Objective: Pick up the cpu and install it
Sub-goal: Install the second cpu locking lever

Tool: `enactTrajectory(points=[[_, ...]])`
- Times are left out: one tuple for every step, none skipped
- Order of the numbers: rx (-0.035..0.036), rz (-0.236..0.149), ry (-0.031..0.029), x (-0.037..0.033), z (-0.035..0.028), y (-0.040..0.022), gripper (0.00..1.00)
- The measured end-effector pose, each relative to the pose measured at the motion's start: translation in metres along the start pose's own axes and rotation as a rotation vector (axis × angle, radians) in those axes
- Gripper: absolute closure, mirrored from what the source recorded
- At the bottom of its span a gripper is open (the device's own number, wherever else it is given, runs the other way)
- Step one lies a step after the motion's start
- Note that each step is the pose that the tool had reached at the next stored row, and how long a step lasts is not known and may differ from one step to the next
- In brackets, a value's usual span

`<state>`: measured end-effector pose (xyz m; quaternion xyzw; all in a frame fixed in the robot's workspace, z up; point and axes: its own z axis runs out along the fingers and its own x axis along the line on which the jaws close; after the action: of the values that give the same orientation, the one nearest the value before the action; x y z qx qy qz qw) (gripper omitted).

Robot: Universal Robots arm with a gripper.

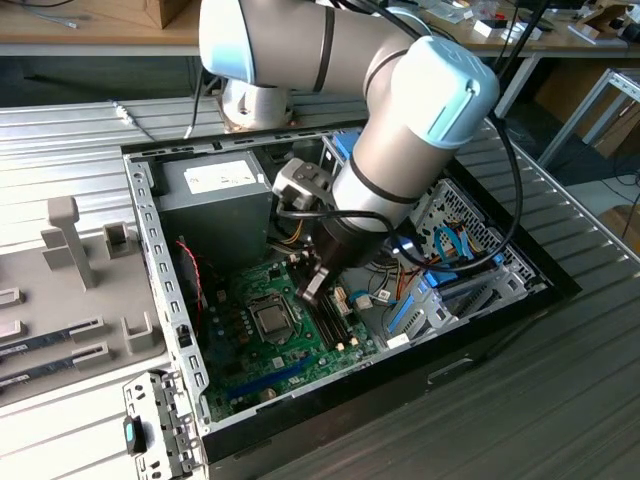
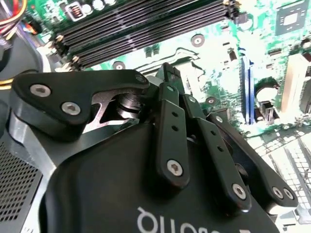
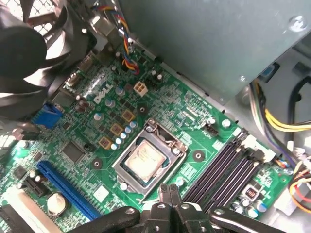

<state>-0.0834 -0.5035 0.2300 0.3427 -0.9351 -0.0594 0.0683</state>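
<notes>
Cpu [image 3: 146, 158] sits in its socket (gripper [image 3: 169, 190] closed just beside).

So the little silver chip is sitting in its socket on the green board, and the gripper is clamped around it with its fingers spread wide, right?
Not quite. The cpu does sit in its socket on the green board, but in the first wrist view the gripper is beside the socket, fingers together, holding nothing.

The cpu [image 3: 146, 158] (small, square, silver-grey top) lies flat in its socket frame [image 3: 167, 141] on the motherboard [image 3: 109, 109].
</notes>
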Motion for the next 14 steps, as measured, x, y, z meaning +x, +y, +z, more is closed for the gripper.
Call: enactTrajectory(points=[[-0.0099, -0.002, -0.0078, -0.0001, -0.0001, 0.0001, 0.89], [-0.0212, -0.005, -0.0169, -0.0003, -0.0001, 0.0002, 0.89], [-0.0321, -0.007, -0.0257, -0.0004, -0.0002, 0.0001, 0.89], [-0.0464, -0.011, -0.0372, -0.0009, -0.0010, -0.0001, 0.89], [-0.0574, -0.014, -0.0461, -0.0011, -0.0024, -0.0003, 0.89], [-0.0646, -0.016, -0.0519, -0.0013, -0.0036, -0.0003, 0.89], [-0.0714, -0.017, -0.0572, -0.0013, -0.0059, -0.0002, 0.89], [-0.0809, -0.020, -0.0646, -0.0011, -0.0095, 0.0002, 0.89], [-0.0935, -0.022, -0.0734, -0.0012, -0.0100, -0.0002, 0.89], [-0.0942, -0.022, -0.0738, -0.0012, -0.0101, -0.0001, 0.89], [-0.0942, -0.022, -0.0738, -0.0012, -0.0101, -0.0001, 0.89], [-0.0942, -0.022, -0.0737, -0.0012, -0.0101, -0.0001, 0.89], [-0.0942, -0.022, -0.0737, -0.0012, -0.0102, -0.0001, 0.89], [-0.0943, -0.022, -0.0738, -0.0012, -0.0101, -0.0001, 0.89]])
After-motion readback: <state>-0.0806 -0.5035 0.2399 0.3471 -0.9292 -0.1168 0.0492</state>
